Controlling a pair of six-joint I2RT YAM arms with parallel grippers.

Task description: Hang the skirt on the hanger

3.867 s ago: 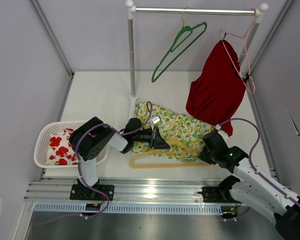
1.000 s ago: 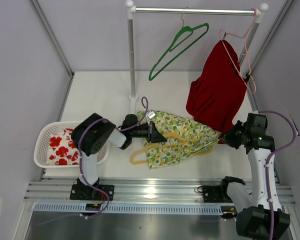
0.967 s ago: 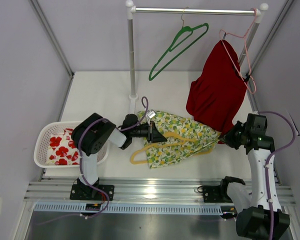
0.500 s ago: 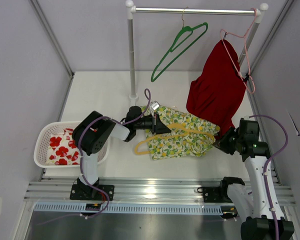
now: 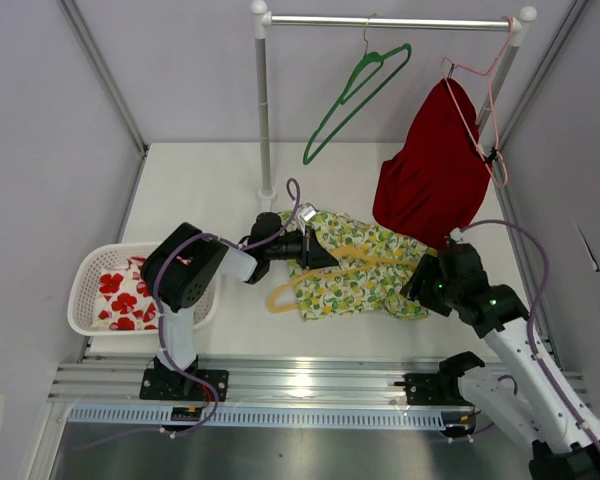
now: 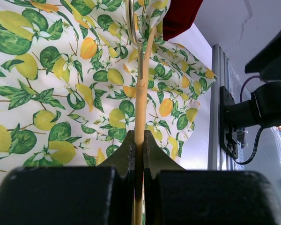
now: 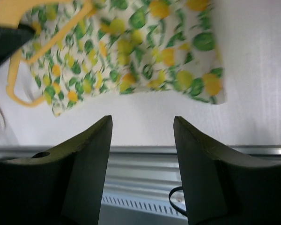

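Note:
The skirt [image 5: 365,275], white with lemons and green leaves, lies crumpled on the table's middle; it also fills the left wrist view [image 6: 61,84] and the top of the right wrist view [image 7: 131,42]. A yellow hanger [image 5: 283,295] lies over it. My left gripper [image 5: 320,256] is shut on the hanger's neck [image 6: 140,108], its metal hook [image 6: 132,23] pointing ahead. My right gripper [image 5: 417,283] is open and empty, just off the skirt's right edge; in its own view [image 7: 143,126] bare table shows between the fingers.
A clothes rail [image 5: 390,20] at the back carries a green hanger [image 5: 352,95] and a pink hanger with a red garment [image 5: 432,175]. A white basket [image 5: 85,295] with red-flowered cloth sits at the left. The table's metal front rail [image 7: 140,154] is near.
My right gripper rose and opened near the skirt's right edge. The left gripper, still holding the hanger, shifted the hanger and skirt slightly toward the back.

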